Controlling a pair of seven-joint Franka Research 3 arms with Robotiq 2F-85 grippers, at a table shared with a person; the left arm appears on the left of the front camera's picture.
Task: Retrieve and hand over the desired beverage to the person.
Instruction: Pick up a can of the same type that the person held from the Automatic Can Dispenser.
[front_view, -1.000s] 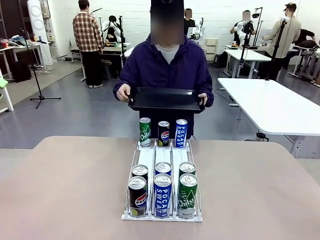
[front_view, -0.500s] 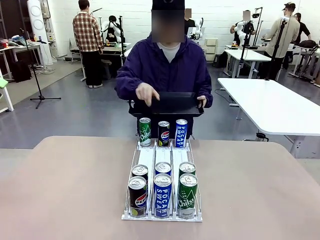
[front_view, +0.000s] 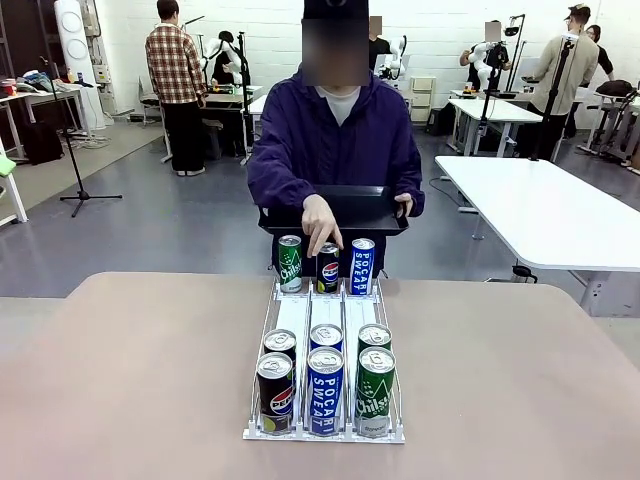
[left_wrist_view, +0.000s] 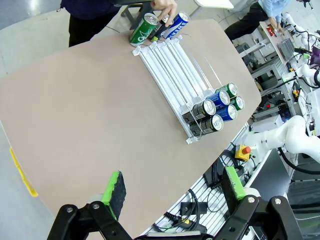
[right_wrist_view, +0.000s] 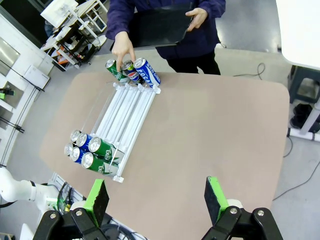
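Hand now on black Pepsi can

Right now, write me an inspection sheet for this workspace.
Surface: tan table, carrying one rack.
Job's things: white rack; six cans at its near end; green can, cola can and blue can at its far end; person's hand with fingers on the cola can; other hand holding a black tray.
Clutter: nothing seen.
End effectors: left end effector open, empty; right end effector open, empty; both high above the table.
Cables: cables below the table's near edge.
Surroundings: white table; people at benches behind.
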